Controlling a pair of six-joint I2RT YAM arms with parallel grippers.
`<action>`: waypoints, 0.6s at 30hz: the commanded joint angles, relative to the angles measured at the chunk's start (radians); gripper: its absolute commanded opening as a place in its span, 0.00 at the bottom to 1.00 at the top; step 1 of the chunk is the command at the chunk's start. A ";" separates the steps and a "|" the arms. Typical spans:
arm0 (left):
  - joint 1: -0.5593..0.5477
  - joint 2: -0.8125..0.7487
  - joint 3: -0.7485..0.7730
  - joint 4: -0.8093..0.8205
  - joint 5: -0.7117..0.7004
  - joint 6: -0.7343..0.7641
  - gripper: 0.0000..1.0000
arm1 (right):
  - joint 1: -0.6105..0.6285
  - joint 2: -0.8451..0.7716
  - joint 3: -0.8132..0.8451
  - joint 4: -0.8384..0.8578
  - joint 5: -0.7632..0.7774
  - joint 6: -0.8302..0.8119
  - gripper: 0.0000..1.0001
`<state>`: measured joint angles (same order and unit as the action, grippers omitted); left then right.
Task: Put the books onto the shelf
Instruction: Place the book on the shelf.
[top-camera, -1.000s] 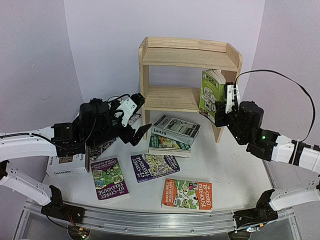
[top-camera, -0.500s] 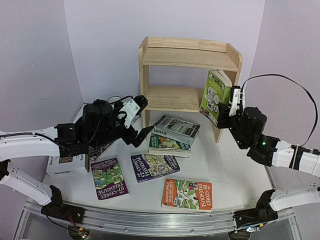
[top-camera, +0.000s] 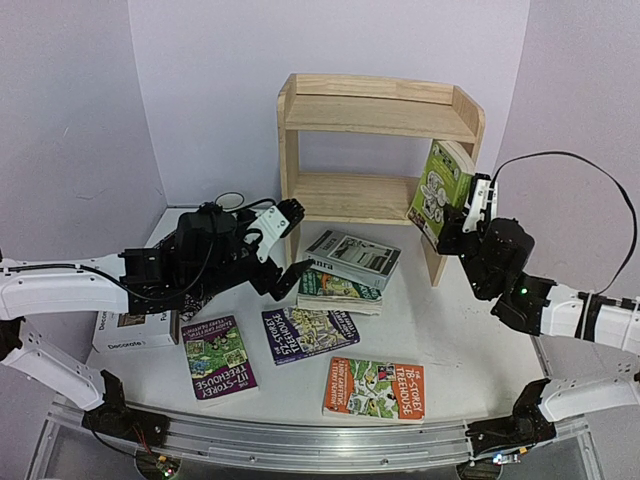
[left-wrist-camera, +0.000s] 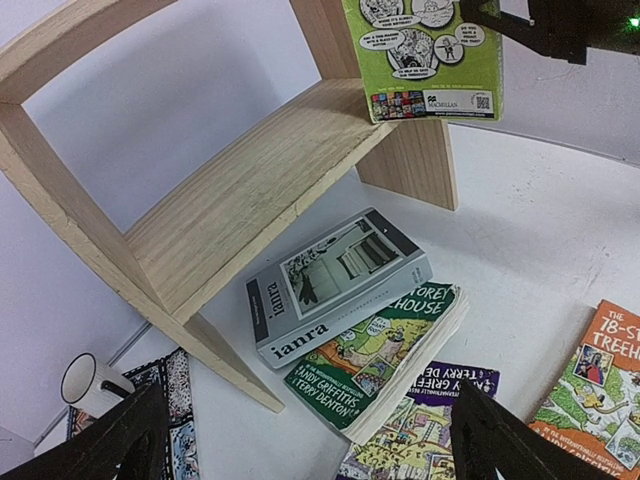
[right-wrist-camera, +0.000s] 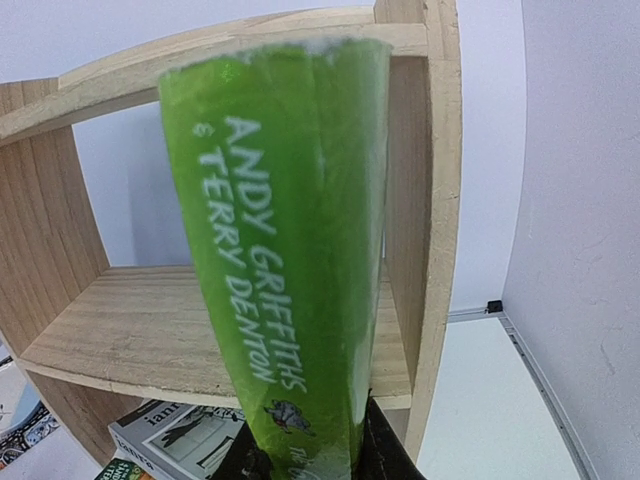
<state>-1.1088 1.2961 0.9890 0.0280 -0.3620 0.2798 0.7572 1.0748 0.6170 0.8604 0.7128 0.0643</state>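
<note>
- Right gripper (top-camera: 458, 222): clenched on the lower end of the light green book (top-camera: 440, 185), carried upright with a slight lean at the right front of the shelf (top-camera: 300, 160), level with the gap between its two tiers and not yet inside.
- Left gripper (top-camera: 293, 242): released, jaws wide, holding nothing, hovering by the shelf's near left leg, just left of the ianra book (top-camera: 352, 255).
- Could scrape the right side panel (right-wrist-camera: 435, 200) on the way in. Looks just beside the book's edge in the right wrist view, so any drift right would jam cover against wood.
- Could catch the top tier (top-camera: 380, 115) with the book's upper end if pushed in at this height. Looks close to the underside.
- Might pivot or slip between the fingers, being gripped at one end only, with most of the length above the grip.
- Likely to topple once let go, with nothing on the lower tier (top-camera: 340, 197) to lean on but the side panel.
- Could shove or tip the shelf if pressed hard. Appears light and unfixed.
- Could bring the two arms together at the shelf front, should the left reach for the ianra book and the green book (top-camera: 335, 290) beneath it.
- Lying flat on the table (top-camera: 470, 340), waiting: purple book (top-camera: 218, 358), dark purple book (top-camera: 303, 333), orange book (top-camera: 375, 388), Decorate book (top-camera: 128, 335).
</note>
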 joint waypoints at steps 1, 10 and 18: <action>0.004 -0.004 0.040 0.047 0.008 -0.022 0.99 | -0.009 0.006 0.067 0.198 0.042 -0.002 0.01; 0.004 -0.003 0.037 0.047 0.003 -0.026 1.00 | -0.008 0.052 0.167 0.068 0.048 -0.028 0.13; 0.004 0.011 0.045 0.047 0.005 -0.024 0.99 | -0.009 0.077 0.243 -0.060 0.066 -0.025 0.26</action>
<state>-1.1088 1.2988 0.9890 0.0284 -0.3611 0.2611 0.7558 1.1671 0.7686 0.7078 0.7415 0.0536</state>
